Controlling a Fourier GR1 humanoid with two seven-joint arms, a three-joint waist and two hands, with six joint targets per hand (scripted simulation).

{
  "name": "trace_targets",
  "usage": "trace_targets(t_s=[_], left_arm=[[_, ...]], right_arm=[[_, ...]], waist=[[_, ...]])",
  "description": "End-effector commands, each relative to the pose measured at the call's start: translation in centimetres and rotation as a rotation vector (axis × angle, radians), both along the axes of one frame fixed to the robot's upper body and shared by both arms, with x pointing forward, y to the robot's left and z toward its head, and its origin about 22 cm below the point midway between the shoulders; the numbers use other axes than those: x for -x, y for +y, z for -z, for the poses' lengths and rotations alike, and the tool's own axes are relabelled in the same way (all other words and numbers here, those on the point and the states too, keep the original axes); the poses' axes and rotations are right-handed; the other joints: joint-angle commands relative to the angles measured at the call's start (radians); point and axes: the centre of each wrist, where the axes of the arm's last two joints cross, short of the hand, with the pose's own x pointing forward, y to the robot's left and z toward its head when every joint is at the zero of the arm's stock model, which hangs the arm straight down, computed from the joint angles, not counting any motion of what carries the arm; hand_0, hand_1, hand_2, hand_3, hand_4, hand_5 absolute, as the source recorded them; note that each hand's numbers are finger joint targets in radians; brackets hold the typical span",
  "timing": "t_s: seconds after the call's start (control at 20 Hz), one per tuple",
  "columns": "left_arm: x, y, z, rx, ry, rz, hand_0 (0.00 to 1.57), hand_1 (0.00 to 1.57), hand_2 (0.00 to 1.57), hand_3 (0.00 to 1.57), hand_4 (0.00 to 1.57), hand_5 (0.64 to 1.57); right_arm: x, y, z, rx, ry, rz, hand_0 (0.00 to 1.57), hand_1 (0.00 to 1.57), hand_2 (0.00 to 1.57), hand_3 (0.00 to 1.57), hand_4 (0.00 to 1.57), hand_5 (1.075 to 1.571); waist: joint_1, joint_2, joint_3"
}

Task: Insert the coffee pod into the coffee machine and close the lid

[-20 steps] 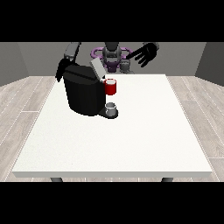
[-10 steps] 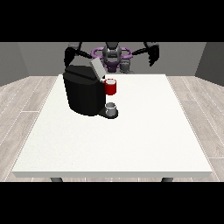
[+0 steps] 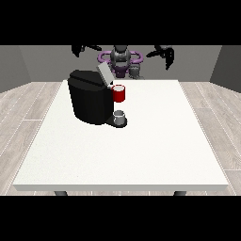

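Observation:
The black coffee machine [image 3: 92, 101] stands on the white table [image 3: 141, 150], left of centre and towards the back. Its grey lid [image 3: 104, 74] is tilted up at the top. A red thing at the machine [image 3: 119, 93] sits on its front, and below it a small grey thing [image 3: 120, 117] rests on the machine's base. Both hands are raised high beside the robot's torso, well apart from the machine. The hand at the view's left [image 3: 81, 48] holds nothing that I can see. The hand at the view's right [image 3: 165, 52] hangs with relaxed fingers, empty.
The robot's torso [image 3: 121, 59], with a purple ring, stands behind the table's far edge. Grey floor planks surround the table. The table's front edge runs near the bottom of the view.
The hand at the view's left has lifted off the machine's top and swung up and slightly inward. The hand at the view's right has moved further right, its fingers now hanging down.

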Motion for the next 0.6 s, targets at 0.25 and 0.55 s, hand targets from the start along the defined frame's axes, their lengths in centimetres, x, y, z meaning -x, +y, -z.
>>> trace_targets(t_s=[0.25,0.55], left_arm=[[1.7,0.6,-1.4,0.033,-0.104,0.011,0.00,0.00,0.00,0.00,0.37,1.571],[1.5,-1.6,-3.6,0.016,-0.143,0.017,0.00,0.00,0.00,0.00,0.35,1.571]], right_arm=[[-3.5,-3.5,-4.2,-0.058,-0.034,0.071,0.00,0.00,0.00,0.00,0.11,1.571],[-6.2,-1.6,-5.8,-0.172,0.005,0.050,0.00,0.00,0.00,0.00,0.09,1.571]], waist=[[0.076,0.119,0.0003],[0.080,0.173,0.0003]])
